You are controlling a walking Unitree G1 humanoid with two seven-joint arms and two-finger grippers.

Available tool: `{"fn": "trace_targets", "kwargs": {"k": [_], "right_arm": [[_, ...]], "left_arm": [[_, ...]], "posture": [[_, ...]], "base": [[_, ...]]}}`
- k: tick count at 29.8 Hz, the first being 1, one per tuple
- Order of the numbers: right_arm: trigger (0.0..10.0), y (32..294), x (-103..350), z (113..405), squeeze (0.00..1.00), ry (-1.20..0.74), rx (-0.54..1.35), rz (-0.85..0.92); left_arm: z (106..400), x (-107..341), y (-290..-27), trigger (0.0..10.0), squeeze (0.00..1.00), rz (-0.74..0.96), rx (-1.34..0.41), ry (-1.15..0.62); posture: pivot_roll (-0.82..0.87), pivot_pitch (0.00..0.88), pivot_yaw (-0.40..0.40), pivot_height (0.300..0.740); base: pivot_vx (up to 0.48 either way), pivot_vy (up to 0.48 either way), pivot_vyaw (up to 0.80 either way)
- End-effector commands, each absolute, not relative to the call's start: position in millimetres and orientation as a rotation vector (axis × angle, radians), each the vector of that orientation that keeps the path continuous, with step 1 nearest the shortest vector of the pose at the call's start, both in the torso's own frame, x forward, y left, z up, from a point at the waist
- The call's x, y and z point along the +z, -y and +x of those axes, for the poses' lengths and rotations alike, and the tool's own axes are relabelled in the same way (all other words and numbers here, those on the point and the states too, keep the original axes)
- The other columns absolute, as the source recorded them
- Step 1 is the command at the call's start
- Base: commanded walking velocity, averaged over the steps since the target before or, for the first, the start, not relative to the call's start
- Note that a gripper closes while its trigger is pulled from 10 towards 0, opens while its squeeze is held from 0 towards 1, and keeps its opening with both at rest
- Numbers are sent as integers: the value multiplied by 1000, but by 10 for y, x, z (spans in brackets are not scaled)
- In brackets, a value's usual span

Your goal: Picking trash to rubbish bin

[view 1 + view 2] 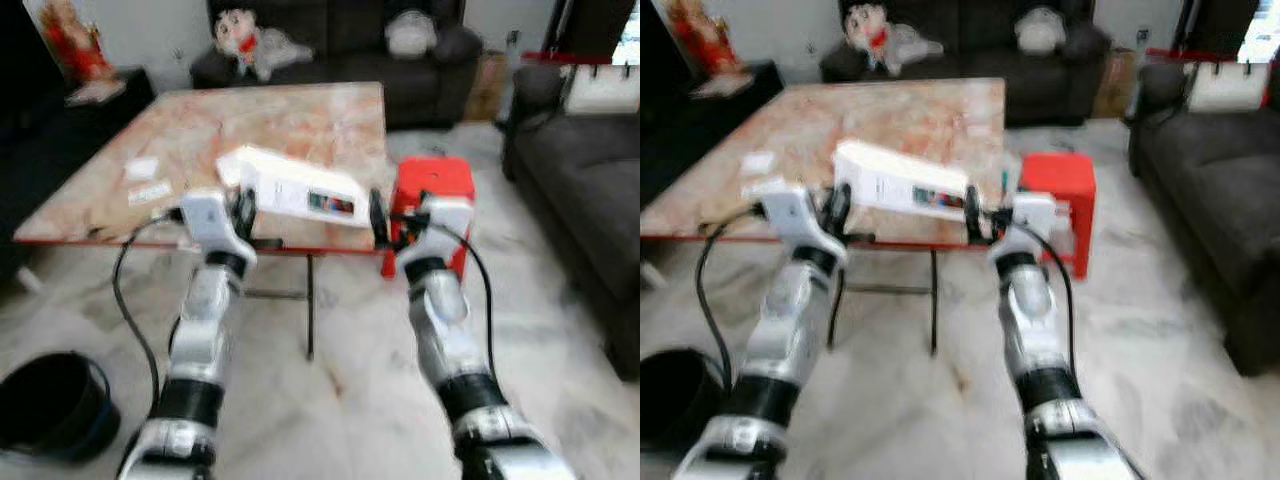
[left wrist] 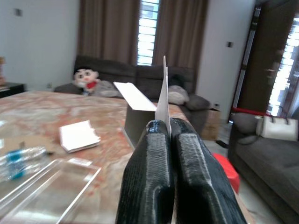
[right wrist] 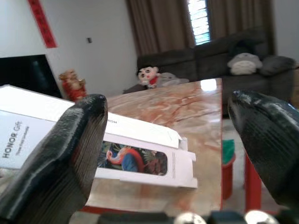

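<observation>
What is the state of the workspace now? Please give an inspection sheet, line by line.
Surface: marble-patterned table, red edge.
Job's things: white carton at the table's near edge; black bin on the floor at the robot's left.
Clutter: white papers, a plastic bottle, a clear tray on the table.
Grippers: left gripper shut on a carton flap; right gripper open beside the carton.
Cables: black cable along the left arm.
Surroundings: red stool, dark sofas, doll.

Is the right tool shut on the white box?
No: the right tool stands open, fingers wide apart, beside the white box.
</observation>
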State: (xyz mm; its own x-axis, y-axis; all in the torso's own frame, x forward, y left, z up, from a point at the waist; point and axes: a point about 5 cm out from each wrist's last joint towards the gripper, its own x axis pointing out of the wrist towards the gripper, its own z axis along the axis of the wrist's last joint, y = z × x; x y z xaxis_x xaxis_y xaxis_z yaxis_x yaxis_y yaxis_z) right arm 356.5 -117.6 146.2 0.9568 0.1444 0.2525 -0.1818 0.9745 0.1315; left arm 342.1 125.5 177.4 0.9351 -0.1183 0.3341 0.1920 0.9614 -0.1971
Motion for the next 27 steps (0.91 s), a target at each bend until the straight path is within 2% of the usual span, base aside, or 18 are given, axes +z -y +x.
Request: {"fn": "trace_targets", "kwargs": {"k": [1, 4, 27], "right_arm": [[10000, 1105, 1496, 3568, 0, 255, 186, 149], [10000, 1105, 1494, 3568, 0, 254, 185, 153], [10000, 1090, 1474, 3563, 0, 247, 199, 150]], "left_arm": [[3432, 1810, -1311, 10000, 0, -208, -147, 331], [3431, 1809, -1309, 10000, 0, -209, -148, 331], [3413, 1810, -1296, 10000, 0, -225, -146, 340]], "posture": [[-104, 9, 66, 740], [-104, 8, 66, 740], [-105, 9, 61, 740]], "base": [[0, -281, 800], [0, -275, 800], [0, 0, 800]]}}
